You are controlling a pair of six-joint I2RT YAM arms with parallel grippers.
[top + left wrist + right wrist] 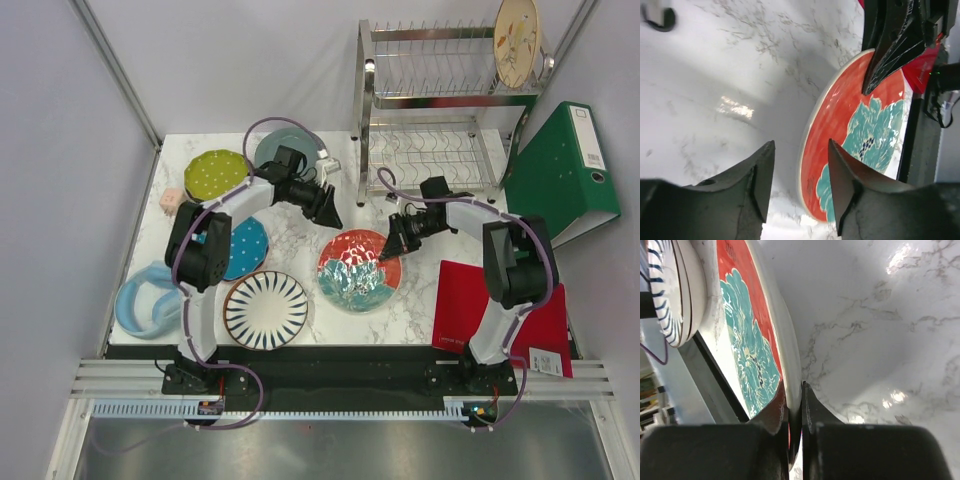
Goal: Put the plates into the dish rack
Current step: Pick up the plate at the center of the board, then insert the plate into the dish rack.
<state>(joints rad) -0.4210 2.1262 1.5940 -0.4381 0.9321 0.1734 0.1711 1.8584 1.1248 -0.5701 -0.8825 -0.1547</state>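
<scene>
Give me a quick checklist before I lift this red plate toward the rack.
1. Grip: right tool shut on the red plate at its rim: ok.
2. Other arm: left tool open, gripping nothing: ok.
3. Lift: red plate raised off the table: cannot tell.
4. Target: dish rack has free slots in its lower tier: ok.
5. Obstacle: tan plate stands at the upper tier's right end, away from those slots: ok.

Marble (362,212) between red plate (360,270) and dish rack (450,100) lies open — left claw (333,217) borders it.
</scene>
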